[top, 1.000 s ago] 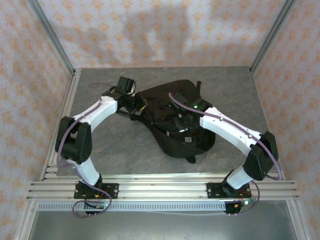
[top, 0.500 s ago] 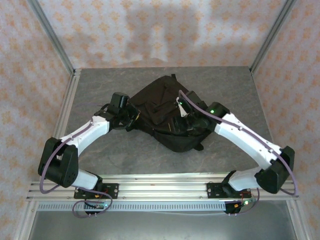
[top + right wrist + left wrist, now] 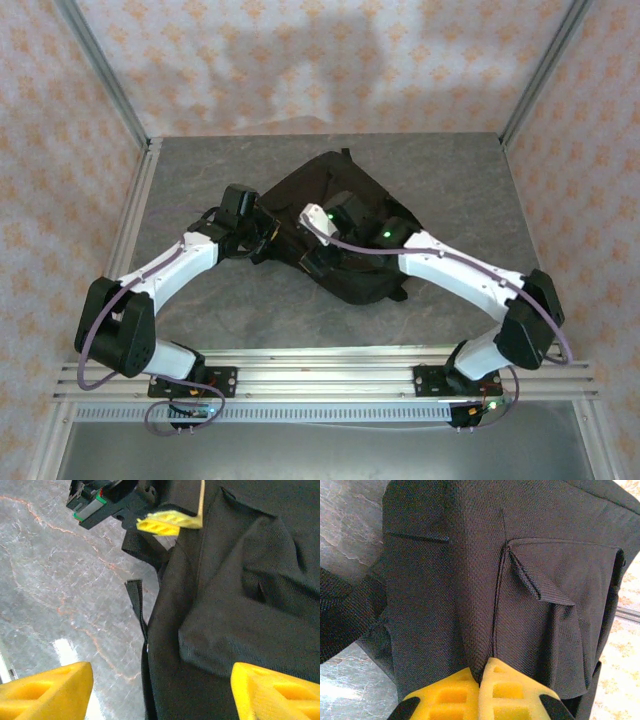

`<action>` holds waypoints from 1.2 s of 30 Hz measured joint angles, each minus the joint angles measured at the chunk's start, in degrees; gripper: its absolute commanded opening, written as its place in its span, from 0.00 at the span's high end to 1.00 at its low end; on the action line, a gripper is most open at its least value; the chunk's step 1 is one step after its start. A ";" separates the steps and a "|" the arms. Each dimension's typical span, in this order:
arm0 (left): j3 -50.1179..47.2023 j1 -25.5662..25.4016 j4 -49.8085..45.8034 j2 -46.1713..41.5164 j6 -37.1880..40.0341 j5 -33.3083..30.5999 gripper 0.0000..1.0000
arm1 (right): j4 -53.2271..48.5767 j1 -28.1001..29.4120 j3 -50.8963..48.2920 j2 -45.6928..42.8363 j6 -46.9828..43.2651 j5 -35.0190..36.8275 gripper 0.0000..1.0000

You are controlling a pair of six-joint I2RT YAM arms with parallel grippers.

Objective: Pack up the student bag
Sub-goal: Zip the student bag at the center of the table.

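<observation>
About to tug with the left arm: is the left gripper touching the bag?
Touching. The left wrist view shows the left gripper shut, its yellow fingers pinching a fold of the bag between them.

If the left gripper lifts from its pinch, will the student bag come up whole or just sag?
Likely sags: the student bag is soft, creased fabric, and the left gripper pinches only a thin fold. It lies slumped, so probably not heavy, though contents are hidden. Its loose strap may trail and snag.
</observation>
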 measured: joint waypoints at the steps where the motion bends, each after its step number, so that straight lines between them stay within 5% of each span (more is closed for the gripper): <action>1: 0.00 0.00 -0.02 -0.02 0.00 0.00 1.00 | 0.96 0.20 0.00 0.66 -0.92 -0.15 0.27; 13: 0.55 0.00 -1.18 -0.11 0.24 0.04 1.00 | 13.99 2.56 -3.19 5.09 -9.99 -2.34 0.30; 17: 0.55 0.00 -1.31 -0.11 0.24 0.04 1.00 | 16.70 2.56 -3.19 7.50 -11.78 -0.98 0.44; 24: 0.55 0.00 -1.38 -0.11 0.28 0.02 1.00 | 16.96 2.56 -3.19 8.61 -11.93 -0.48 0.87; 36: 1.20 0.39 -2.82 -0.11 0.92 0.24 1.00 | 17.64 2.54 -9.55 1.64 -6.75 -2.36 1.00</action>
